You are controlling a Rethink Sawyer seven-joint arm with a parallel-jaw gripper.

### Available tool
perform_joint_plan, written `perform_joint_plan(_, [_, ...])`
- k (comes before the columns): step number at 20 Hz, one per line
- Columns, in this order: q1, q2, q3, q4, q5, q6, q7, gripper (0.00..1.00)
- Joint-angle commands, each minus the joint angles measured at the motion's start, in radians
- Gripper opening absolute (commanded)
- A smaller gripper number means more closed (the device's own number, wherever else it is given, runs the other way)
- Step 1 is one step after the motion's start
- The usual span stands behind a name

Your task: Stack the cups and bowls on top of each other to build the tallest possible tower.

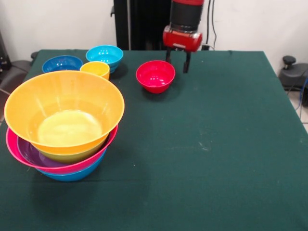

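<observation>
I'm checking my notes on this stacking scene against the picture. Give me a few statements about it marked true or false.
1. The orange bowl sits on top of the tower. True.
2. The gripper holds the red bowl. False: its fingers are open and empty, beside that bowl.
3. The yellow-orange cup stands by the light blue bowl. True.
4. The dark blue bowl is nested in the tower. False: it stands alone on the table.
</observation>
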Motion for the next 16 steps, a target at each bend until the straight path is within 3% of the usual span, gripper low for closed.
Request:
perform_joint_plan(1, [0.051, -0.183, 0.073, 0.048, 0.102, 0.246, 0.186, 1.0])
perform_joint_plan(12, [0.039, -0.202, 0.061, 0.024, 0.084, 0.302, 0.16, 1.0])
perform_joint_plan(16, [0.004, -0.139, 0.072, -0.021, 0.056, 0.256, 0.142, 1.0])
